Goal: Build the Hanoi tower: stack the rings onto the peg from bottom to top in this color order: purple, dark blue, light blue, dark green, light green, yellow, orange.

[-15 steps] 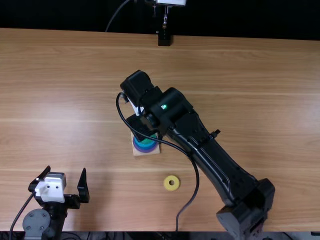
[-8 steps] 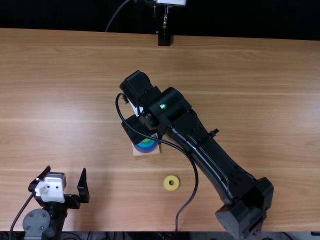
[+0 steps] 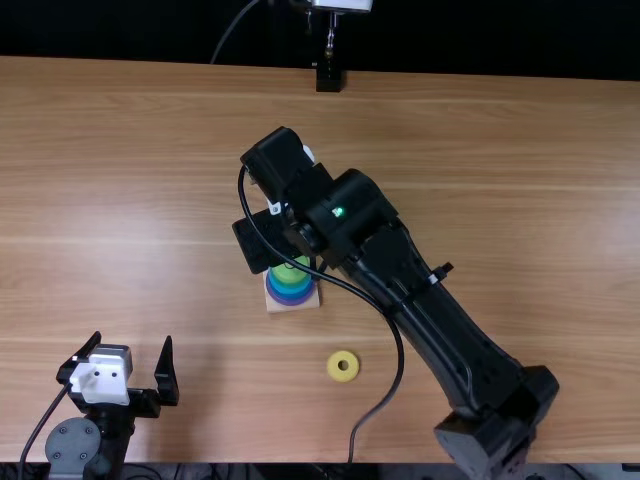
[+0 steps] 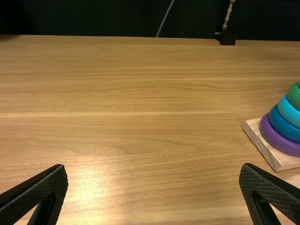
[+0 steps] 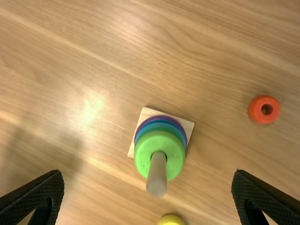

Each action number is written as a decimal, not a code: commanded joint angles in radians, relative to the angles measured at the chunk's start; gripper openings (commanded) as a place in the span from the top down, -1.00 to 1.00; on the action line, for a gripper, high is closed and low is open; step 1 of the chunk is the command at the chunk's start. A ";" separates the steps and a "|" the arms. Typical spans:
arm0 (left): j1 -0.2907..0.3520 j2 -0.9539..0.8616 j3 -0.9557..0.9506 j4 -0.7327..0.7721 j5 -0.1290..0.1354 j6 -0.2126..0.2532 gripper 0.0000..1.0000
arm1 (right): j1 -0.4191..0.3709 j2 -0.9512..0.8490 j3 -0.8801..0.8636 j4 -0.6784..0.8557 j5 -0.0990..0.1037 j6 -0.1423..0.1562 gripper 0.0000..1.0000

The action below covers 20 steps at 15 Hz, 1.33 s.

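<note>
Fingers of left gripper (image 3: 132, 345) wide apart near the near edge, pointing away, black textured faces. Yellow ring (image 3: 333, 367) flat on smooth, grained worktop (image 3: 480, 200). Right arm (image 3: 430, 310) slants across; right gripper (image 3: 270, 236) over square wooden base (image 3: 274, 307), fingers apart. Rounded purple (image 4: 271, 136), dark blue (image 4: 283, 126), light blue (image 4: 288, 110), dark green (image 4: 294, 96), light green (image 5: 143, 157) rings stacked on pale, round-tipped peg (image 5: 157, 176). Orange ring (image 5: 255, 111) apart from stack.

Left gripper (image 3: 133, 345) at lower left, fingers spread. Right arm (image 3: 430, 312) slants up from lower right, right gripper (image 3: 262, 243) left of centre, fingers wide apart.
</note>
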 commanded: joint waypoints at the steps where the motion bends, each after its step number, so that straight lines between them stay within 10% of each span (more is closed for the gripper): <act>1: 0.009 -0.012 -0.103 -0.078 0.006 0.005 -1.00 | 0.008 -0.123 -0.082 -0.002 0.014 0.022 -1.00; 10: 0.009 -0.012 -0.103 -0.078 0.006 0.005 -1.00 | 0.006 -0.511 -0.736 0.011 0.006 0.009 -1.00; 20: 0.009 -0.012 -0.103 -0.078 0.006 0.005 -1.00 | 0.017 -0.527 -1.153 0.468 0.023 0.024 -1.00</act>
